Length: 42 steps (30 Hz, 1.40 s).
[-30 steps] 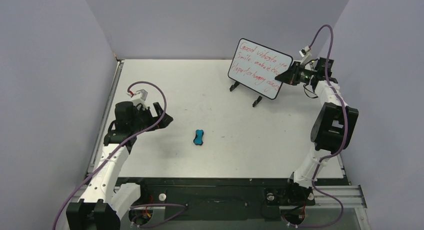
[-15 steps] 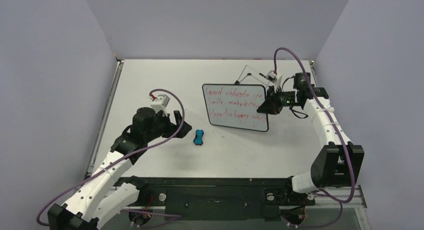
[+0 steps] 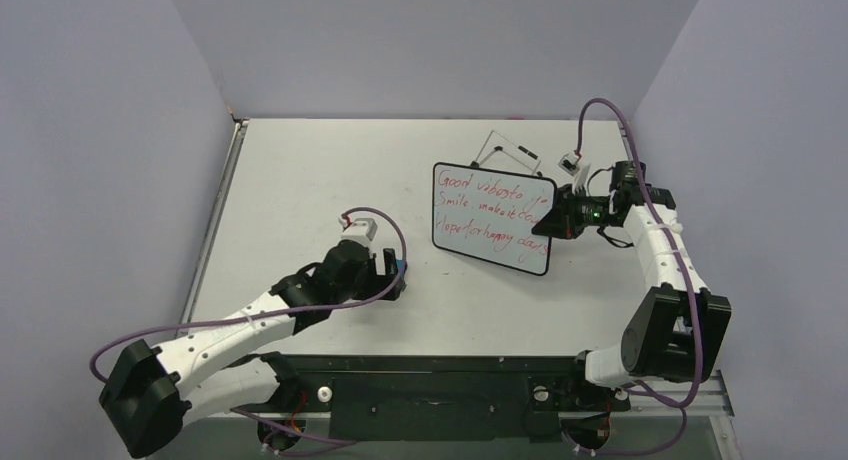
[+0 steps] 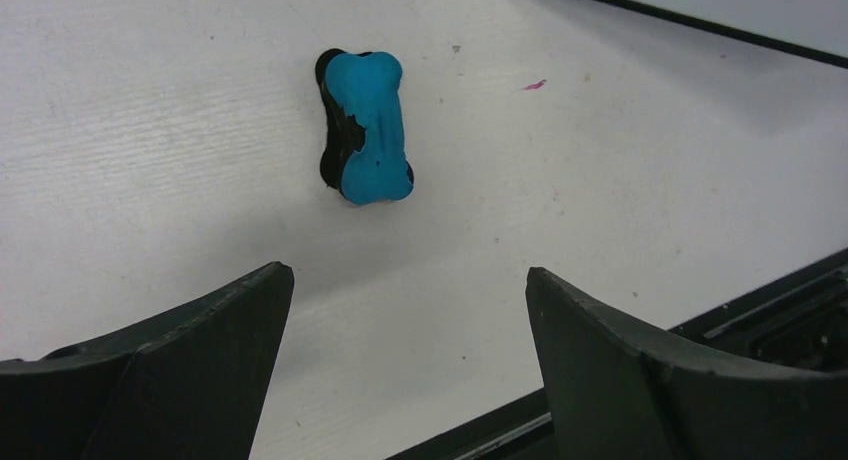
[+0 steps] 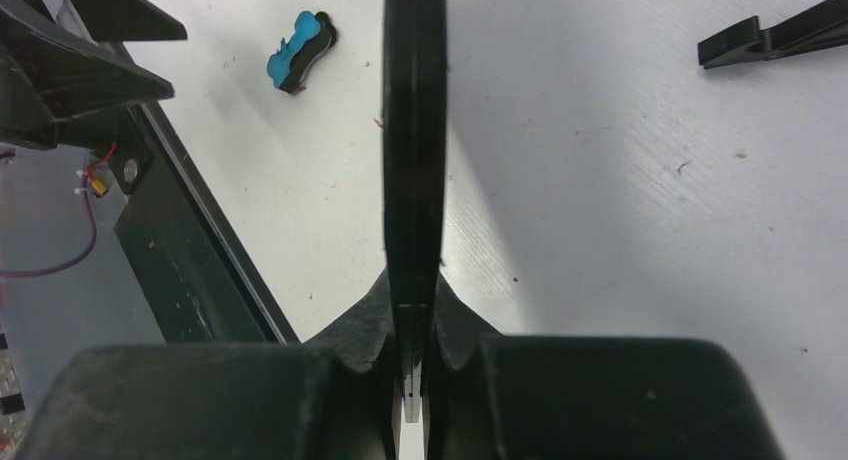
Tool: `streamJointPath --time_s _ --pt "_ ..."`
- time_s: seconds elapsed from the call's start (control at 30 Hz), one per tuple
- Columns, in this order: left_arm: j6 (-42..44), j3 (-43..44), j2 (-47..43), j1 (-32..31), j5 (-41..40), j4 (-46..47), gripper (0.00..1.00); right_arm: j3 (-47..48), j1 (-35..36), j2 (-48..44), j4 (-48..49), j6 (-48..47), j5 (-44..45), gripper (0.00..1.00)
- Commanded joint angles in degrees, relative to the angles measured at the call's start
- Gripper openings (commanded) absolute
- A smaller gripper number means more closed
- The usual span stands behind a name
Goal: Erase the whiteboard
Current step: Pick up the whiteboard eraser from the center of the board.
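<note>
The whiteboard (image 3: 490, 218), white with a thin black rim and three lines of red handwriting, hangs above the middle of the table, off its stand. My right gripper (image 3: 548, 223) is shut on its right edge. In the right wrist view the whiteboard (image 5: 414, 130) shows edge-on, clamped in the right gripper (image 5: 414, 290). The blue bone-shaped eraser (image 4: 365, 128) lies flat on the table, just ahead of my open left gripper (image 4: 408, 280), apart from both fingers. From above, the left gripper (image 3: 392, 275) covers most of the eraser (image 3: 401, 267).
The empty wire easel stand (image 3: 505, 148) sits behind the board; one black foot (image 5: 770, 35) shows in the right wrist view. The black front rail (image 3: 430, 365) runs along the near table edge, close behind the left gripper. Purple walls enclose the table.
The right gripper lifted the board off the easel, carried it left toward the middle, then slightly back right. The left arm swung right and toward the near edge until its open gripper reached the eraser.
</note>
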Motion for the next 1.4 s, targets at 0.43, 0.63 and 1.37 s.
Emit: streamJointPath --time_s 0.43,0.63,1.37 --pt "-4.17 -0.05 6.88 -0.93 -11.21 9.48 0.93 -1.0 -0.7 -3.29 6.88 0.91 4.88 0.0" --pt "-5.21 -5.6 -2.61 5.17 -5.0 11.76 0.93 -1.06 -0.28 -3.61 6.75 0.33 5.0 0.0" --pt "-1.3 4.27 11.29 4.83 -4.48 5.48 0.88 -0.68 0.82 -4.11 4.73 -3.06 6.7 0.0"
